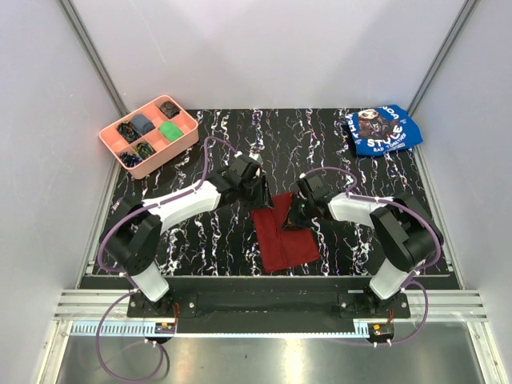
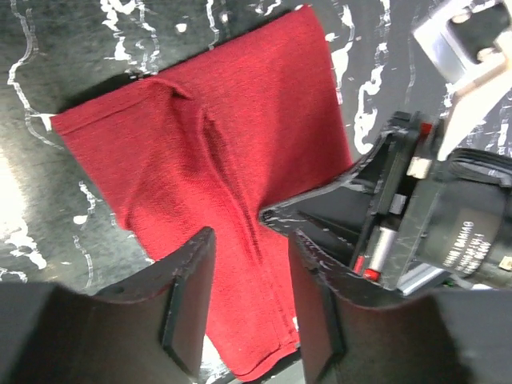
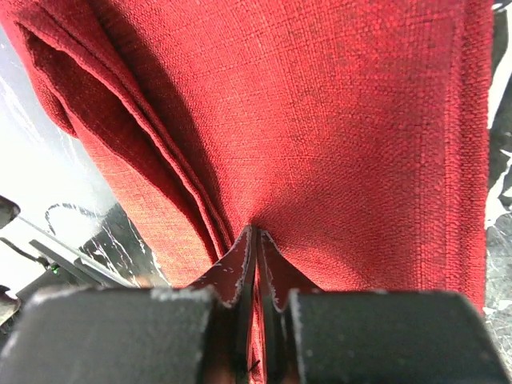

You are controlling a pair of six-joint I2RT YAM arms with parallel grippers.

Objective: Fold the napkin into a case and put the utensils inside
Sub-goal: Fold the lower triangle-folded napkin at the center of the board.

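Observation:
The dark red napkin (image 1: pixel 286 240) lies folded into a layered rectangle on the marbled table, its far end slightly puckered between the two arms. My right gripper (image 1: pixel 298 216) is shut on a pinch of the napkin (image 3: pixel 336 120), with several folded layers showing to the left of its tips (image 3: pixel 256 234). My left gripper (image 1: pixel 265 197) is open, its fingers straddling the napkin's (image 2: pixel 232 120) edge strip (image 2: pixel 252 240) without closing on it. The right gripper's fingers (image 2: pixel 320 210) show close beside it in the left wrist view. No utensils are in view.
A pink compartment tray (image 1: pixel 189 138) with small items stands at the back left. A blue printed cloth (image 1: pixel 382 130) lies at the back right. White walls enclose the table on three sides.

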